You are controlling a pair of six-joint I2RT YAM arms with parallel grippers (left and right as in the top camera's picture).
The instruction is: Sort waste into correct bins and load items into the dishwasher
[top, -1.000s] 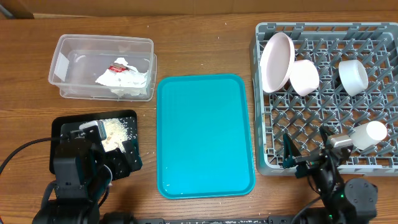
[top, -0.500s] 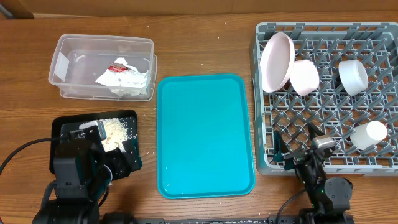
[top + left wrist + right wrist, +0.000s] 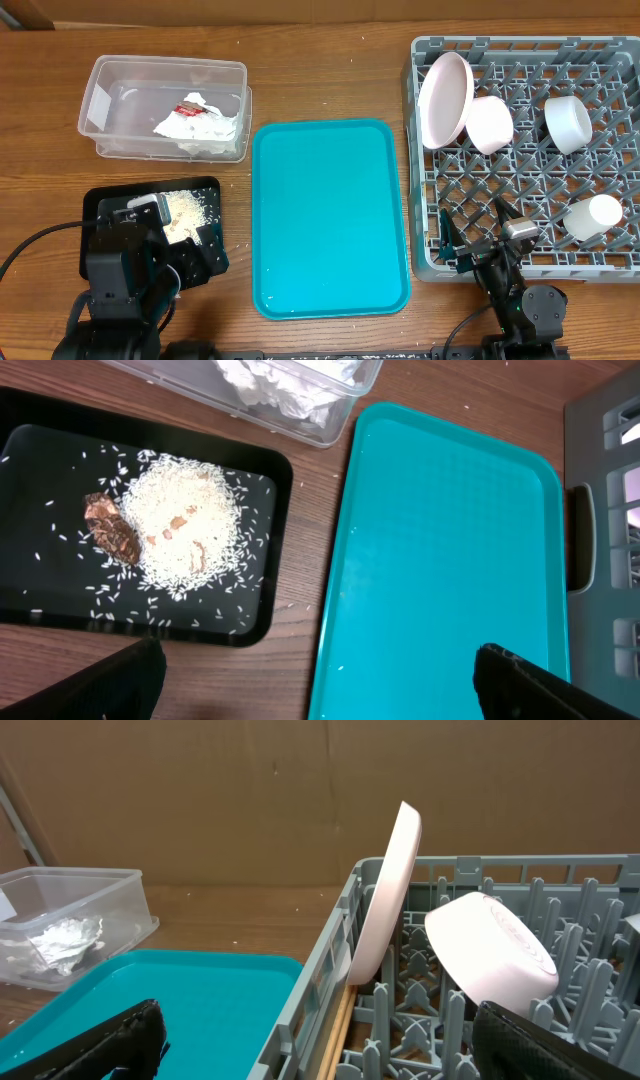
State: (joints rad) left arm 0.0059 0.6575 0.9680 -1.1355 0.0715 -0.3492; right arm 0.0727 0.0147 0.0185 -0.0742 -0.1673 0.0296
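Observation:
The clear tub point(image 3: 112, 88) at the back left holds the crumpled red-and-white wrapper point(image 3: 195, 118). The black tray point(image 3: 40, 430) holds a heap of rice point(image 3: 185, 530) and the brown scrap point(image 3: 112, 532). The grey dish rack point(image 3: 520, 190) on the right holds the white plate point(image 3: 446, 98) on edge, the pinkish bowl point(image 3: 489, 124), the pale blue-white bowl point(image 3: 568, 123) and the small cup point(image 3: 592, 215). My left gripper point(image 3: 320, 690) is open and empty, over the black tray's near right corner. My right gripper point(image 3: 480, 240) is open and empty at the rack's front left corner, left of the cup.
The teal serving tray point(image 3: 328, 215) lies between the black tray and the rack, with a few rice grains on it. A few grains lie on the wooden table beside the black tray. The right wrist view shows the plate point(image 3: 390, 890), the pinkish bowl point(image 3: 495, 955) and a brown wall behind.
My right gripper has moved left and down, away from the cup, which stays in the rack. The left arm has not moved.

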